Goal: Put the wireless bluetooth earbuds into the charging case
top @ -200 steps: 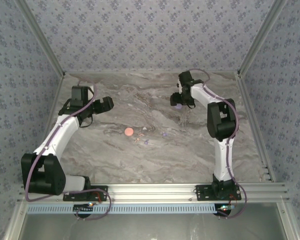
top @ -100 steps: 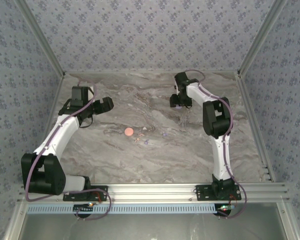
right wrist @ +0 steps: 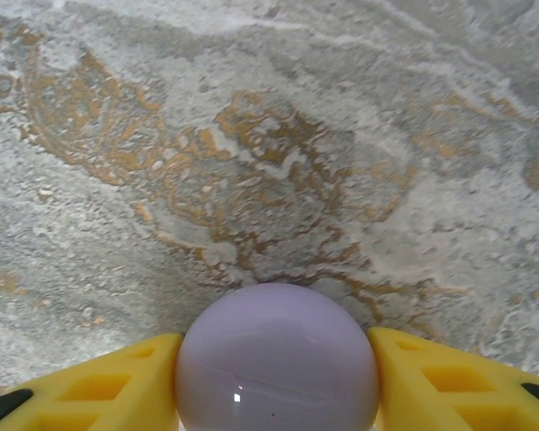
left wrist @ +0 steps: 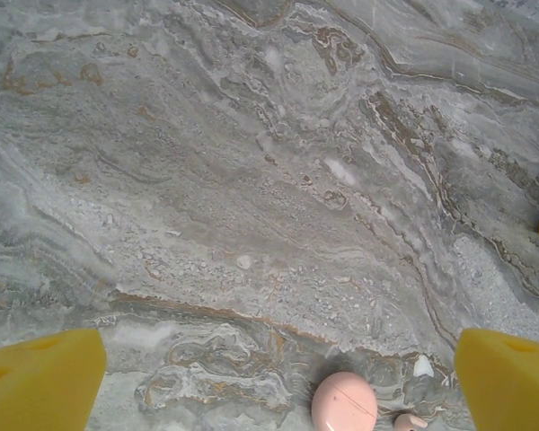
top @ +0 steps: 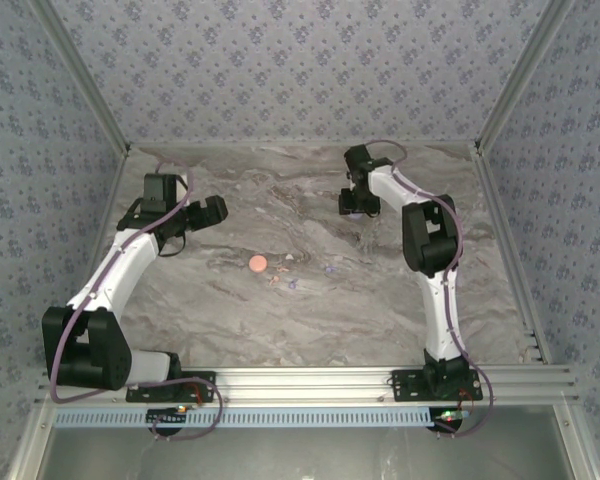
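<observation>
Right gripper (right wrist: 277, 346) jaws clasp the lavender case (right wrist: 256, 382), its lower part cut off, near the table's (top: 230, 310) far edge. Left gripper (left wrist: 278, 359) jaws gape wide. Earbuds (top: 291, 285): faint specks mid-table beside the pink case (top: 257, 264).

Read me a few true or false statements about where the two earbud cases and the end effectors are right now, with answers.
1. The lavender case sits between the fingers of the right end effector. True.
2. The left end effector grips the pink case. False: it is open, and that case lies on the table.
3. A pink earbud lies beside the pink case. True.
4. The two cases touch each other. False: they are well apart.
</observation>
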Controlling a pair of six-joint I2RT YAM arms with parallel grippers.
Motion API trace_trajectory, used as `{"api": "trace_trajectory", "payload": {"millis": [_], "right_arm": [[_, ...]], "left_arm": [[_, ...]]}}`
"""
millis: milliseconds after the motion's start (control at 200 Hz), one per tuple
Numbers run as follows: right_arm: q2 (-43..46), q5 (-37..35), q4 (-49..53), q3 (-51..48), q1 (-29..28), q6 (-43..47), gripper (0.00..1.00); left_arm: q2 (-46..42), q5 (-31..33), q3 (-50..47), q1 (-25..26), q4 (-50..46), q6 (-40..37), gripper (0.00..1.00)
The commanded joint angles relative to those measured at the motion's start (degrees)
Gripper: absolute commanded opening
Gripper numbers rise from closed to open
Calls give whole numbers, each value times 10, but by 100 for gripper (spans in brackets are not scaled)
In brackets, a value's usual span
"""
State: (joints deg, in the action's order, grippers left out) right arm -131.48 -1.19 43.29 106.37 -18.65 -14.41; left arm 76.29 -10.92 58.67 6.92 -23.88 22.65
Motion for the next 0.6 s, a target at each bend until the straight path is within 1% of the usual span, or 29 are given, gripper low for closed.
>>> {"api": "trace_trajectory", "payload": {"millis": [0, 270, 595], "right_arm": [[6, 19, 30, 4, -27, -55, 52], [8, 16, 10, -5, -75, -127, 51], [-9, 19, -5, 1, -124, -165, 51]], "left_arm": [[2, -18, 11, 3, -1, 12, 99], [10, -31, 8, 8, 7, 20, 99], [34, -41, 17, 23, 7, 23, 99]]}}
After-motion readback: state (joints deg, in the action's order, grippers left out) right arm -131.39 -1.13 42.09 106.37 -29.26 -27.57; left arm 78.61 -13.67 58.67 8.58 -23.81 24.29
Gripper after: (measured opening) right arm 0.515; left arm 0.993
